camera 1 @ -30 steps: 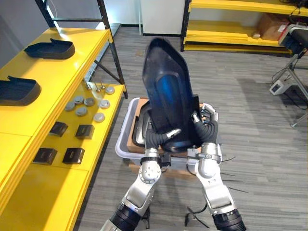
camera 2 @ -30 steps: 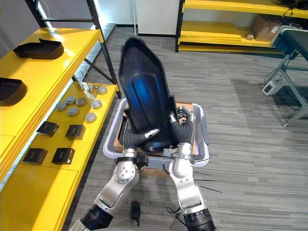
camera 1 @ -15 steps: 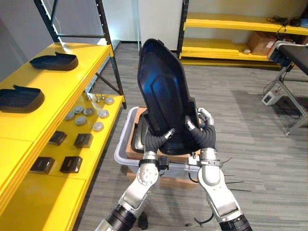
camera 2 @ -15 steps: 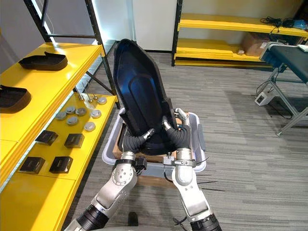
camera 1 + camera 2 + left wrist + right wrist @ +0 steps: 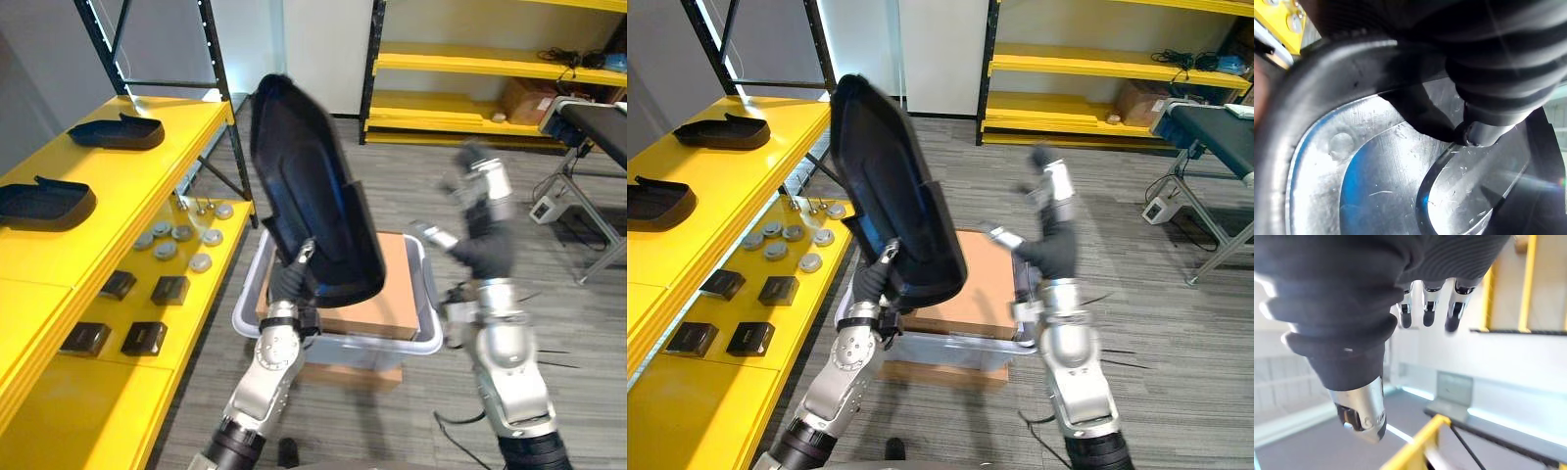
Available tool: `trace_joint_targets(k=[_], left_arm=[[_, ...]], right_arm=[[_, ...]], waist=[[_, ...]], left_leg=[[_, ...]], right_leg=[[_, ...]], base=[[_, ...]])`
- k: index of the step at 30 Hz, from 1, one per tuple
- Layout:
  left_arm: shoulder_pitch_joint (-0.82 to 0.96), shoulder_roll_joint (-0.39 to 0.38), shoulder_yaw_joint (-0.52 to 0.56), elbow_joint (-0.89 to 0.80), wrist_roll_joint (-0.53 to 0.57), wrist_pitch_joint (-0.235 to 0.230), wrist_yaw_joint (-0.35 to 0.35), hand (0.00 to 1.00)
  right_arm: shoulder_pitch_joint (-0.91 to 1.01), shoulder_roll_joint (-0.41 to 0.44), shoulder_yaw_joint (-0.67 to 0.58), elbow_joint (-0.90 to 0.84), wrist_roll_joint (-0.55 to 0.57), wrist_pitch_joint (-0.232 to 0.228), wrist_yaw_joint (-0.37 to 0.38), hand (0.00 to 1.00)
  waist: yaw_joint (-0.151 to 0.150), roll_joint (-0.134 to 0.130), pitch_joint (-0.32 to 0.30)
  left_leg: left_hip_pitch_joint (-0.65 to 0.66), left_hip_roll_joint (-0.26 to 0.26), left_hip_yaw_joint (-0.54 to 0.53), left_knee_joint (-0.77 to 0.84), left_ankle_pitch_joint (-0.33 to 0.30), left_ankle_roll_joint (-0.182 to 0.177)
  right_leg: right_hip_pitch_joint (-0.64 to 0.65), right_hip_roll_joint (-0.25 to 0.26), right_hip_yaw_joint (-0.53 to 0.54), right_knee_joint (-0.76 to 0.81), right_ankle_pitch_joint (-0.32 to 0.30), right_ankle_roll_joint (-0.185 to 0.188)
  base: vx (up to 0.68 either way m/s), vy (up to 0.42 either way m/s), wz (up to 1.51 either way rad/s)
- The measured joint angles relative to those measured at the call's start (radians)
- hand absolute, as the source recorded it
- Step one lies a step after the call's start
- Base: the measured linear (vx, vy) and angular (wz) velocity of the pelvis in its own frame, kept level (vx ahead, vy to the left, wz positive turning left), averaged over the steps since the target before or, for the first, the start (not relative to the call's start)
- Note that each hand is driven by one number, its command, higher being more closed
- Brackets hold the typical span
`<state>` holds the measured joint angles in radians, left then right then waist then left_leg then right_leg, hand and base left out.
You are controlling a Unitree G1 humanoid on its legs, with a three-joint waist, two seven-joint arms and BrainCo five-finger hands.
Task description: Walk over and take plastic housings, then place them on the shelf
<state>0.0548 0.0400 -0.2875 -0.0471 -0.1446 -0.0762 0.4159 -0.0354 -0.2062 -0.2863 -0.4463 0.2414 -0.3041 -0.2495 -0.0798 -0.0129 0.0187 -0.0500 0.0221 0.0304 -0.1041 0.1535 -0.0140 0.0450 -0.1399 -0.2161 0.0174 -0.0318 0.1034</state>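
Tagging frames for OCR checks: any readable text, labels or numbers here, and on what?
None readable.
The large glossy black plastic housing in the left hand shows no print.
The brown cardboard box on the far yellow shelf and the small black blocks on the near yellow shelf are too small to tell.

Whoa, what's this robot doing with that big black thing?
The robot's left hand grips a large black plastic housing by its lower edge, holding it up over a grey bin on the floor. Its right hand is raised beside it, open and empty. On the robot's left, a yellow shelf has two similar housings lying on it, so this one looks headed there.
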Motion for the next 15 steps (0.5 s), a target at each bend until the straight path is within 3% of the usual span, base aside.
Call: trace_joint_targets(k=[3, 6, 7, 10, 12, 15], left_arm=[[0.061, -0.004, 0.042, -0.004, 0.000, 0.000, -0.004, 1.00], [0.110, -0.020, 0.083, -0.039, 0.000, 0.000, -0.016, 1.00], [0.138, -0.026, 0.101, -0.065, 0.000, -0.002, -0.025, 1.00], [0.166, -0.023, 0.115, -0.079, -0.001, -0.015, -0.038, 1.00], [0.174, -0.016, 0.140, -0.081, -0.001, -0.023, -0.071, 1.00], [0.175, -0.015, 0.146, -0.082, -0.001, -0.025, -0.112, 1.00]], right_arm=[[0.040, 0.039, -0.139, 0.119, 0.075, -0.041, -0.057, 0.00], [0.145, 0.053, -0.207, 0.373, 0.114, -0.026, -0.084, 0.00], [0.195, 0.061, -0.223, 0.550, 0.126, 0.009, -0.079, 0.00], [0.250, 0.067, -0.222, 0.845, 0.150, 0.074, -0.056, 0.00], [0.292, 0.079, -0.206, 1.067, 0.139, 0.134, 0.020, 0.00], [0.319, 0.121, -0.195, 1.251, 0.101, 0.171, 0.093, 0.00]], waist=[[-0.015, -0.001, -0.002], [-0.017, -0.001, -0.005], [-0.017, 0.000, -0.005], [-0.015, 0.010, -0.009], [-0.016, 0.028, -0.007], [-0.017, 0.031, 0.001]], left_leg=[[-0.010, -0.002, -0.001, 0.000, 0.000, 0.000], [-0.021, -0.003, -0.001, 0.000, 0.000, 0.000], [-0.022, -0.002, 0.000, 0.001, 0.000, 0.000], [-0.024, -0.002, -0.002, 0.001, -0.001, -0.001], [-0.025, -0.002, -0.005, 0.001, -0.001, 0.000], [-0.011, -0.004, -0.029, 0.001, -0.001, 0.000]], right_leg=[[-0.005, -0.001, -0.001, -0.004, 0.000, 0.000], [-0.017, -0.001, -0.002, -0.004, 0.005, -0.008], [-0.016, -0.001, -0.003, -0.004, 0.005, -0.008], [-0.014, 0.000, -0.002, -0.004, 0.004, -0.007], [-0.011, 0.000, -0.009, -0.003, 0.002, -0.006], [0.012, 0.000, -0.034, 0.001, -0.013, -0.010]], base=[[0.00, 0.000, 0.04], [0.03, -0.009, 0.00], [0.05, -0.019, 0.01], [0.05, -0.025, 0.00], [0.04, -0.020, 0.04], [0.02, -0.021, 0.17]])
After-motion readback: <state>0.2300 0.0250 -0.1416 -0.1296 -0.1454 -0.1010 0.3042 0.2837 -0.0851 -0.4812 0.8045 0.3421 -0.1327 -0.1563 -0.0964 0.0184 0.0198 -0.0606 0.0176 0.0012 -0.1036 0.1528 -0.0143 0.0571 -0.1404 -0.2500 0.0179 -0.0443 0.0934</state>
